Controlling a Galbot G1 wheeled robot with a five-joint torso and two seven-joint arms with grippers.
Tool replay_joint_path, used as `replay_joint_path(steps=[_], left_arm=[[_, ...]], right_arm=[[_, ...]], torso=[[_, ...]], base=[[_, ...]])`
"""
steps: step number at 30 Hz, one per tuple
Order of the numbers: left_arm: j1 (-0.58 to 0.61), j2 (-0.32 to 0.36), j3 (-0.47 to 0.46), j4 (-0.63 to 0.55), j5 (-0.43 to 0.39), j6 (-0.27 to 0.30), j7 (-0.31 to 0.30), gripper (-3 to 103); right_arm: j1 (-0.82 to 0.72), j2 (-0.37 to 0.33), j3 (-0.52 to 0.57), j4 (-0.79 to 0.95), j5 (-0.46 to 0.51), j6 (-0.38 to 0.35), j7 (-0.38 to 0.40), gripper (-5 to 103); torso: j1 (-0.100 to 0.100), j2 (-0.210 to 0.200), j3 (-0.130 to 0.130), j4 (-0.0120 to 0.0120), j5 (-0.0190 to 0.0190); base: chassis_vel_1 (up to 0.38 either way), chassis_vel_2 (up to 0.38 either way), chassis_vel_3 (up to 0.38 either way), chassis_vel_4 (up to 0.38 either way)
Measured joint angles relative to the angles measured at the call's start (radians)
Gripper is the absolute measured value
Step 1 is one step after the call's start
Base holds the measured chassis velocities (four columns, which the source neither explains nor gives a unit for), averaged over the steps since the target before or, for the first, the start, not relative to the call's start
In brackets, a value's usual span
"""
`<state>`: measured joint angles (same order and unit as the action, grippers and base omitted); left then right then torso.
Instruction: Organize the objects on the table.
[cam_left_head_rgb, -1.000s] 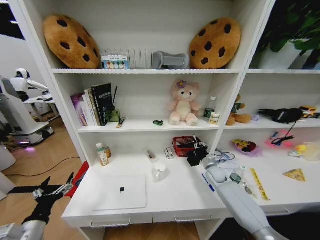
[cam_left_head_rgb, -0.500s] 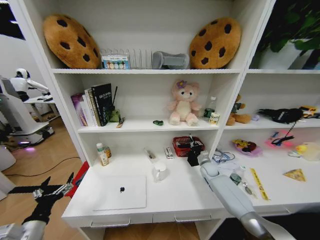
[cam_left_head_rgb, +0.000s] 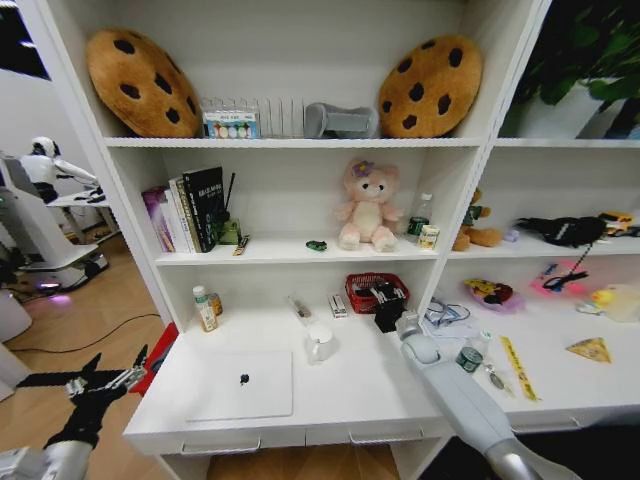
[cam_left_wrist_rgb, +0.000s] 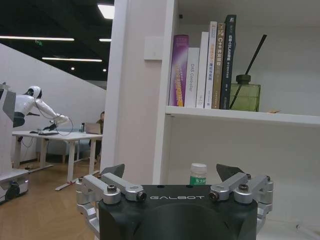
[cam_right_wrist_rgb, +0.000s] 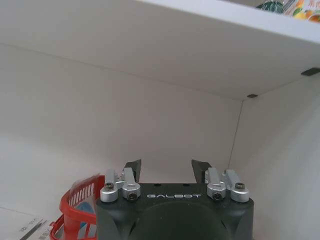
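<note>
The silver laptop (cam_left_head_rgb: 240, 385) lies closed on the white table (cam_left_head_rgb: 350, 395), with a tiny dark item (cam_left_head_rgb: 243, 379) on its lid. My right gripper (cam_left_head_rgb: 389, 314) (cam_right_wrist_rgb: 166, 167) is at the back of the table beside the red basket (cam_left_head_rgb: 375, 292) (cam_right_wrist_rgb: 75, 207). It points at the back wall, open, with nothing between its fingers. A round dark green can (cam_left_head_rgb: 468, 358) sits just right of that arm. My left gripper (cam_left_head_rgb: 100, 380) (cam_left_wrist_rgb: 171, 172) hangs open off the table's left end, level with a green-labelled bottle (cam_left_head_rgb: 204, 308) (cam_left_wrist_rgb: 198, 174).
A white mug (cam_left_head_rgb: 320, 343) stands mid-table to the right of the laptop. Small clutter lies by the back wall (cam_left_head_rgb: 300, 308). A shelf (cam_left_head_rgb: 290, 250) with books, a plush bear and small items overhangs the table. Cables and a yellow strip (cam_left_head_rgb: 518, 368) lie at the right.
My right forearm has swung left and lower, covering the blue pen that lay on the table. Thin dark lines seen above the basket are gone. The left arm has not moved.
</note>
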<state>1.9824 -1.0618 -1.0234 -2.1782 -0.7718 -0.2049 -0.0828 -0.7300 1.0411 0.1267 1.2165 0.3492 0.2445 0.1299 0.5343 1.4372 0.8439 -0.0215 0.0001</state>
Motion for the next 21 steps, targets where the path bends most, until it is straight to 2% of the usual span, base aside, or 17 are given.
replay_joint_path(steps=[3,4,5,8,9,11,17,18,21], left_arm=[[0.000,0.000,0.000,0.000,0.000,0.000,0.000,100],[0.000,0.000,0.000,0.000,0.000,0.000,0.000,100],[0.000,0.000,0.000,0.000,0.000,0.000,0.000,100],[0.000,0.000,0.000,0.000,0.000,0.000,0.000,100],[0.000,0.000,0.000,0.000,0.000,0.000,0.000,100],[0.000,0.000,0.000,0.000,0.000,0.000,0.000,100],[0.000,0.000,0.000,0.000,0.000,0.000,0.000,100],[0.000,0.000,0.000,0.000,0.000,0.000,0.000,100],[0.000,0.000,0.000,0.000,0.000,0.000,0.000,100]], right_arm=[[-0.016,-0.010,0.008,0.029,0.005,-0.007,0.002,61],[-0.036,-0.020,0.017,0.057,0.009,-0.012,0.004,73],[-0.036,-0.020,0.017,0.057,0.009,-0.012,0.004,73],[-0.105,-0.038,0.058,0.127,0.016,-0.025,0.009,89],[-0.105,-0.038,0.058,0.127,0.016,-0.025,0.009,89],[-0.157,-0.051,0.092,0.188,0.024,-0.039,0.015,98],[-0.292,-0.074,0.182,0.365,0.041,-0.073,0.032,100],[-0.364,-0.078,0.223,0.458,0.052,-0.091,0.041,100],[-0.457,-0.084,0.266,0.560,0.067,-0.133,0.060,100]], torso=[[0.000,0.000,0.000,0.0000,-0.0002],[0.000,0.000,0.000,-0.0001,-0.0002],[0.000,0.000,0.000,-0.0001,-0.0002],[0.000,0.000,0.000,0.0000,-0.0001],[0.000,0.000,0.000,0.0000,-0.0001],[0.000,0.000,0.000,0.0000,0.0001],[0.000,0.000,0.000,-0.0003,0.0000],[0.000,0.000,0.000,0.0001,-0.0002],[0.000,0.000,0.000,-0.0002,-0.0002]], base=[[0.000,0.000,0.000,0.000],[0.000,0.000,0.000,0.000],[0.000,0.000,0.000,0.000],[0.000,0.000,0.000,0.000],[0.000,0.000,0.000,0.000],[0.000,0.000,0.000,0.000],[0.000,0.000,0.000,0.000],[0.000,0.000,0.000,0.000],[0.000,0.000,0.000,0.000]])
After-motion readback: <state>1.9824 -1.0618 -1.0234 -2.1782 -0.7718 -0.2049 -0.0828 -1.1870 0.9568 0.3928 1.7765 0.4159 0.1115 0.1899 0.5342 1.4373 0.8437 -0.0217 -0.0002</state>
